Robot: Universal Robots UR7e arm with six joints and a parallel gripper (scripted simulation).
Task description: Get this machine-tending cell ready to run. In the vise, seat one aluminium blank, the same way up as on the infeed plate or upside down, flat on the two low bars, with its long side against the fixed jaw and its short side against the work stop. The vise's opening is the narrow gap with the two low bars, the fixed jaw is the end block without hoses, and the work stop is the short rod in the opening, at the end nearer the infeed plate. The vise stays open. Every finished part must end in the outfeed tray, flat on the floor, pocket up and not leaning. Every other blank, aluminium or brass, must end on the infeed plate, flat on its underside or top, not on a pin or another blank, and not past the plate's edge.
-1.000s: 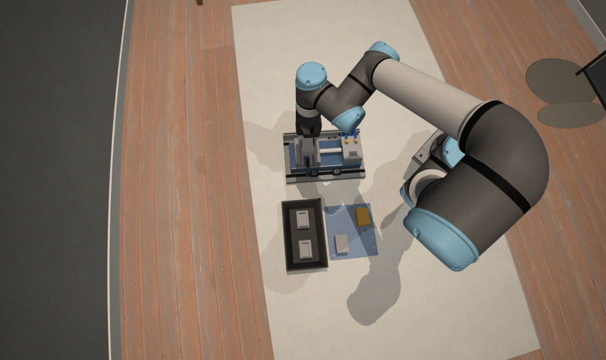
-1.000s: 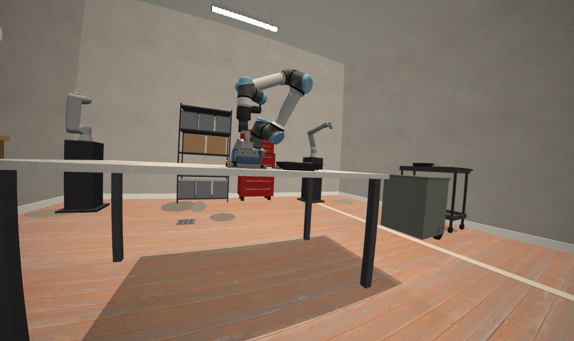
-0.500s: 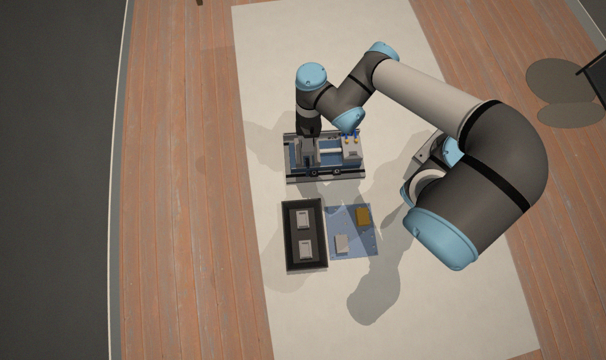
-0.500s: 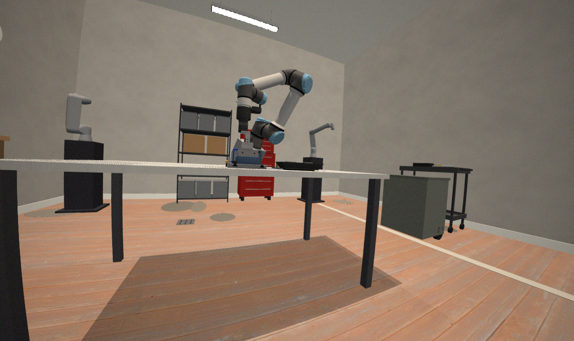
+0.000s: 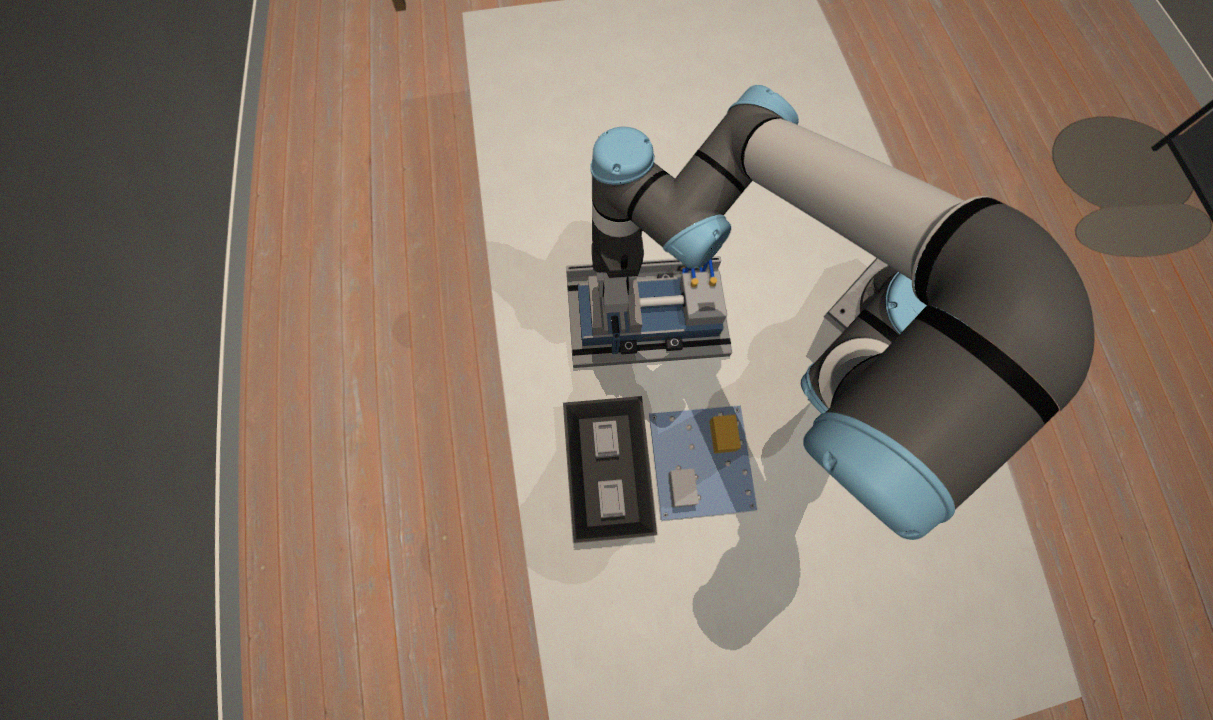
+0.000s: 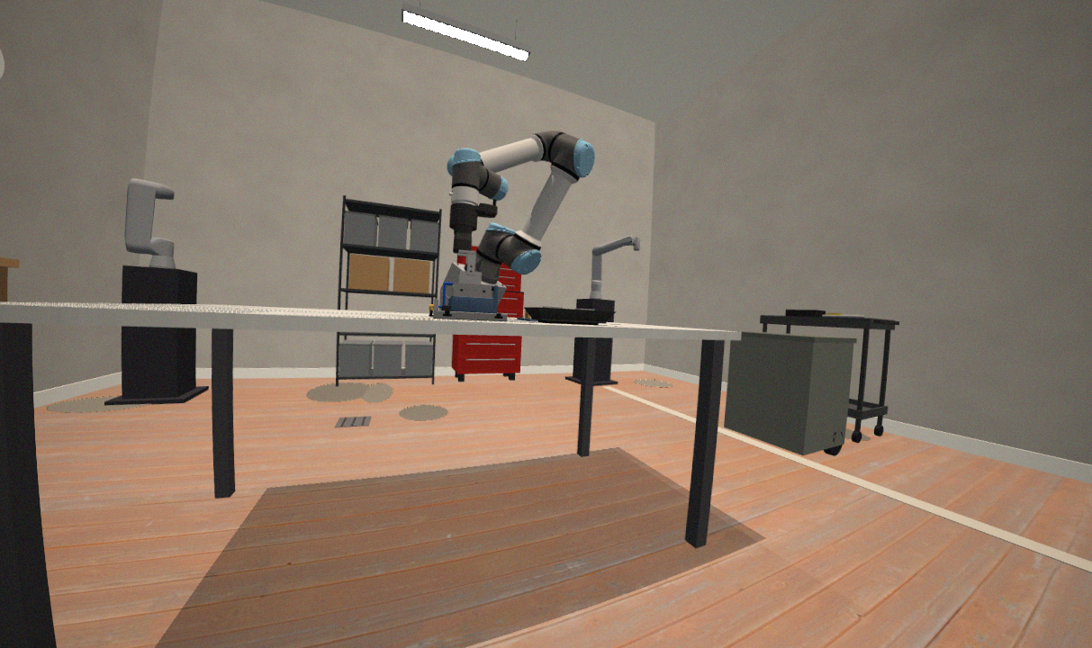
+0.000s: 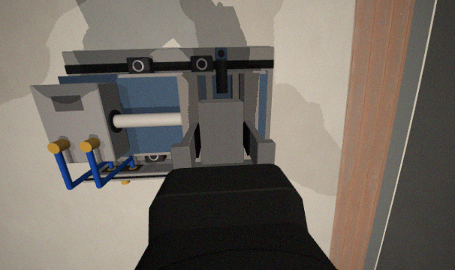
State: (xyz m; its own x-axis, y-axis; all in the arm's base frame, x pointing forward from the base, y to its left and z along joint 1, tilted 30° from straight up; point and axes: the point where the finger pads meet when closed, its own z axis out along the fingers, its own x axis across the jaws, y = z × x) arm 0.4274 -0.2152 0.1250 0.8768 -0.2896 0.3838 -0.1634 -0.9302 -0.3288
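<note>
My tool (image 7: 220, 144) grips a plain grey rectangular aluminium blank (image 7: 220, 129) across its width, fingers fairly wide, over the blue-and-grey vise (image 7: 100, 112) opening near the surface's (image 5: 592, 89) left edge.

the top view looks straight down from high overhead. the exterior view sits low and far off, about level with the tabletop, facing the far wall. the wrist view looks down at close range. all three share the vise (image 5: 650, 313) (image 6: 468, 293) (image 7: 167, 67).

2 parts (image 5: 606, 439), 3 blanks (image 5: 684, 487) (1 brass (image 5: 726, 432))
</note>
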